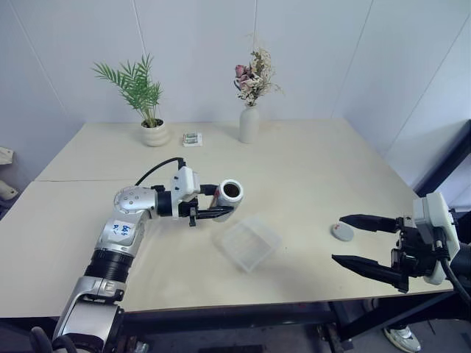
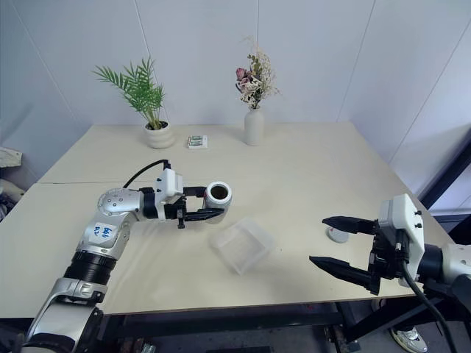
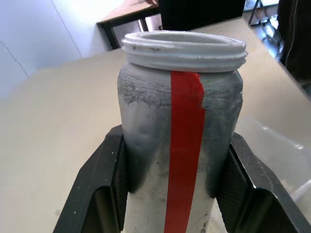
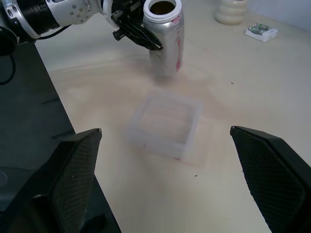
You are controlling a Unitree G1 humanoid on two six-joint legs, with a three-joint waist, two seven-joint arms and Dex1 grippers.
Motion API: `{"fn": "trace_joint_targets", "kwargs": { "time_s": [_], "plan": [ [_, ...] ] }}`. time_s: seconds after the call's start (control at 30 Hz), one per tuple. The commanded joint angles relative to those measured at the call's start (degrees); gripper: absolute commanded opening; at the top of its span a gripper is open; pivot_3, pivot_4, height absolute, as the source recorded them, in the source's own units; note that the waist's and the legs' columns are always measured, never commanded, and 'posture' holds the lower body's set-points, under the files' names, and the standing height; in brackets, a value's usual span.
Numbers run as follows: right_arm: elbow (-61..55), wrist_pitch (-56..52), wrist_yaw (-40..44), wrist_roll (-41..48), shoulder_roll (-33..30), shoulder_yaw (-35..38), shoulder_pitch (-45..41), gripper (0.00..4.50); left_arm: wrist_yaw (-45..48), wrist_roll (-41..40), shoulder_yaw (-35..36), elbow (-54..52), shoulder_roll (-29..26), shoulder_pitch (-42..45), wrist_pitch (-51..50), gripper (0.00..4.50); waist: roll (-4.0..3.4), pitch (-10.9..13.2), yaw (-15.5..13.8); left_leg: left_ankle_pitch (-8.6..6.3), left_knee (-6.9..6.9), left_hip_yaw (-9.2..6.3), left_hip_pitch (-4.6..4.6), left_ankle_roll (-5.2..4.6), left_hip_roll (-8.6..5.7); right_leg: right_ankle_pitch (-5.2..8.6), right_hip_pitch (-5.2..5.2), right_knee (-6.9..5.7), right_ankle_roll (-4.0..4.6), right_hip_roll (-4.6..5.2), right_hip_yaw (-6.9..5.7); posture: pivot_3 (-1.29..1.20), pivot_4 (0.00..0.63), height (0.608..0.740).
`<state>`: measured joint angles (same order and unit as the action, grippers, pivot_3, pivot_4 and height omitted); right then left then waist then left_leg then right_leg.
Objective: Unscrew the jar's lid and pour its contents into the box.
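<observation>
The left hand (image 1: 221, 204) is clamped on the jar (image 1: 229, 195), holding it in the air over the table (image 1: 309, 169), tipped so its open mouth faces toward the camera and to the right. The box (image 1: 249, 243) lies on the table just below and right of the jar, apart from it. The right hand (image 1: 364, 243) hangs at the table's near right edge with its two fingers spread wide and nothing between them. The lid (image 1: 342, 232) lies flat on the table between those fingers as the head views show it, though touching neither.

Open table lies between the box and the lid, and a broad bare stretch runs behind the jar to the far edge. There a plant pot (image 1: 154, 133), a small packet (image 1: 193, 139) and a vase (image 1: 249, 123) stand in a row near the wall, well apart from the work. The box sits near the front edge.

Blue handwriting marks a white tag on the left forearm, too small to read. The packet's print cannot be read either.

The jar is lidless, with a white threaded neck, cloudy grey walls and a red tape strip down its side. Its inside looks dark brownish; the contents themselves cannot be made out. The box is clear, shallow and square with rounded corners.
</observation>
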<state>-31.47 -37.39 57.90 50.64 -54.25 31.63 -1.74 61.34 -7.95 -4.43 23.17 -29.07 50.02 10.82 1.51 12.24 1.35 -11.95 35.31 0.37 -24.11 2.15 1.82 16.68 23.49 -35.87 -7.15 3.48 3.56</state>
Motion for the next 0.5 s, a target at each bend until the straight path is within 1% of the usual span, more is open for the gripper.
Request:
{"fn": "trace_joint_targets", "kwargs": {
  "time_s": [0.03, 0.07, 0.1, 0.13, 0.17, 0.23, 0.27, 0.3, 0.33, 0.4, 0.43, 0.47, 0.5],
  "plan": [
    [-0.49, 1.58, -0.77, 0.28, 0.9, 0.02, -0.31, 4.48, -16.44, 17.64, -3.35, 7.01, -1.24, 5.77, 23.47, 1.95, 0.01, 0.0, -0.26, 0.0, 0.01, 0.0, -0.02, 0.0, 0.0, -0.01, 0.0, 0.03, -0.01, 0.0, 0.0, 0.0, 0.15, 0.74],
    [-0.21, 1.87, -1.21, 0.11, 1.41, -0.47, -0.62, 4.48, -27.59, 29.62, -5.84, 7.09, -3.24, 8.54, 32.46, 1.95, 0.01, 0.0, -0.25, 0.0, 0.01, 0.01, -0.02, 0.0, -0.02, -0.02, -0.02, 0.04, -0.04, 0.0, 0.02, 0.0, 0.15, 0.74],
    [-0.01, 2.08, -1.55, 0.02, 1.77, -0.8, -0.85, 4.48, -36.03, 38.52, -7.67, 7.3, -4.73, 10.61, 39.04, 1.95, 0.13, 0.07, -0.18, 0.0, 0.01, 0.06, -0.02, -0.01, -0.03, -0.05, -0.01, 0.09, -0.08, 0.02, 0.07, 0.0, 0.15, 0.74],
    [0.2, 2.31, -1.8, 0.01, 2.06, -1.19, -1.07, 4.48, -42.66, 46.48, -10.24, 7.66, -6.11, 12.9, 45.08, 1.95, 0.2, 0.1, -0.15, 0.0, 0.01, 0.05, -0.04, -0.01, -0.03, -0.06, 0.0, 0.11, -0.11, 0.03, 0.08, 0.0, 0.15, 0.74],
    [0.33, 2.51, -2.26, 0.14, 2.44, -1.55, -1.33, 4.48, -53.81, 56.55, -13.38, 6.57, -7.96, 15.32, 48.51, 1.95, 0.19, 0.09, -0.16, 0.0, -0.01, 0.05, -0.1, -0.01, -0.03, -0.12, 0.01, 0.2, -0.19, 0.02, 0.09, 0.0, 0.15, 0.74],
    [0.84, 2.63, -2.78, 0.32, 2.83, -2.18, -1.99, 4.48, -63.16, 62.67, -16.12, 10.02, -8.06, 19.09, 51.94, 1.95, 0.19, 0.09, -0.31, -0.06, -0.02, 0.1, -0.09, -0.09, -0.09, -0.17, -0.03, 0.26, -0.28, 0.08, 0.12, 0.0, 0.15, 0.74],
    [1.06, 2.65, -2.88, 0.29, 2.91, -2.38, -2.24, 4.48, -67.28, 64.95, -17.35, 11.69, -8.12, 20.43, 52.46, 1.95, 0.17, 0.08, -0.46, -0.08, -0.03, 0.13, -0.12, -0.1, -0.11, -0.21, -0.03, 0.34, -0.34, 0.09, 0.14, 0.0, 0.15, 0.74],
    [1.31, 2.75, -3.38, 0.17, 3.32, -2.65, -2.65, 4.48, -73.33, 70.04, -20.11, 12.12, -8.32, 22.42, 51.66, 1.95, 0.18, 0.08, -0.62, -0.11, -0.03, 0.2, -0.12, -0.16, -0.14, -0.22, -0.03, 0.36, -0.37, 0.12, 0.17, 0.0, 0.15, 0.74],
    [1.48, 2.88, -4.08, 0.16, 3.96, -3.02, -3.05, 4.48, -83.83, 77.83, -24.09, 10.53, -9.05, 24.43, 49.11, 1.95, 0.19, 0.08, -0.69, -0.13, -0.03, 0.23, -0.11, -0.19, -0.14, -0.22, -0.03, 0.37, -0.38, 0.12, 0.18, 0.0, 0.15, 0.74],
    [2.0, 3.27, -5.06, -0.04, 5.09, -3.94, -3.92, 4.48, -98.97, 89.83, -31.92, 10.75, -9.04, 28.18, 43.15, 1.95, 0.2, 0.09, -0.77, -0.13, -0.02, 0.23, -0.12, -0.19, -0.13, -0.22, -0.01, 0.36, -0.39, 0.1, 0.19, 0.0, 0.15, 0.74],
    [2.35, 3.52, -5.32, -0.2, 5.47, -4.48, -4.37, 4.48, -103.67, 93.69, -35.25, 12.45, -8.47, 29.73, 40.36, 1.95, 0.21, 0.1, -0.96, -0.14, -0.02, 0.23, -0.12, -0.18, -0.12, -0.21, 0.01, 0.36, -0.4, 0.08, 0.19, 0.0, 0.15, 0.74],
    [2.51, 3.82, -5.54, -0.47, 5.84, -4.89, -4.62, 4.48, -103.63, 96.47, -38.67, 15.78, -7.51, 31.44, 38.58, 1.95, 0.2, 0.09, -1.08, -0.14, -0.02, 0.23, -0.14, -0.18, -0.13, -0.21, 0.02, 0.34, -0.4, 0.07, 0.19, 0.0, 0.15, 0.74],
    [2.7, 4.17, -5.83, -0.87, 6.3, -5.36, -4.88, 4.48, -106.81, 99.59, -42.16, 17.13, -7.23, 32.8, 37.5, 1.95, 0.21, 0.1, -1.22, -0.14, -0.02, 0.25, -0.14, -0.18, -0.14, -0.21, 0.03, 0.34, -0.41, 0.07, 0.21, 0.0, 0.15, 0.74]
  ]
}}
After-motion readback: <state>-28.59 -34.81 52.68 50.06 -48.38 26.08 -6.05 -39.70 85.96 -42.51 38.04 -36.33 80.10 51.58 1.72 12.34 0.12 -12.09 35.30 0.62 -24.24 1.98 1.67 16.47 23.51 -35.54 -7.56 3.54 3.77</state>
